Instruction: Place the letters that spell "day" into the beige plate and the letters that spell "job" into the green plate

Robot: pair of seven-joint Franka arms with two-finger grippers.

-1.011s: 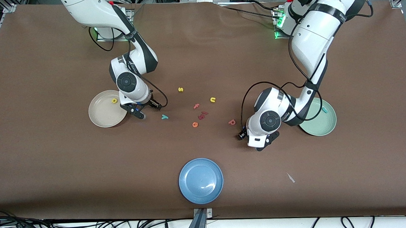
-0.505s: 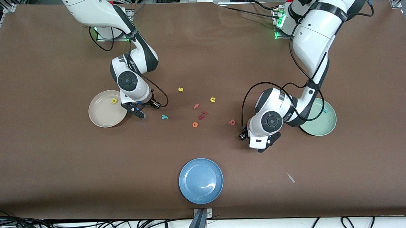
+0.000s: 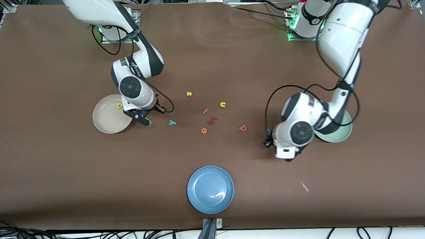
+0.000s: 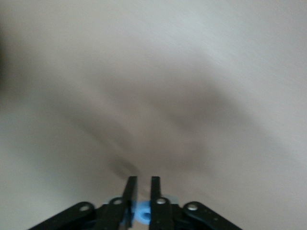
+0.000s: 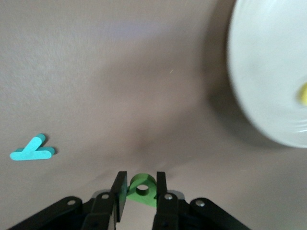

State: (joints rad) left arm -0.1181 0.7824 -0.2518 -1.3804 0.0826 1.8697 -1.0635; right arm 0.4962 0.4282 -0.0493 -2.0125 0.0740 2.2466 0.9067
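Right pincer pinching green a beside beige plate; left pincer pinching blue o (hole visible between fingers).

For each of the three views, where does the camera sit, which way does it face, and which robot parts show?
Front: high across the table, facing both arms' bases; shows both arms, beige plate, green plate.
Left wrist: on the left arm, looking down past the left gripper, shut on the blue o.
Right wrist: on the right arm, looking down past the right gripper, shut on the green a.
Shared: the teal y and the beige plate appear in front and right wrist views.
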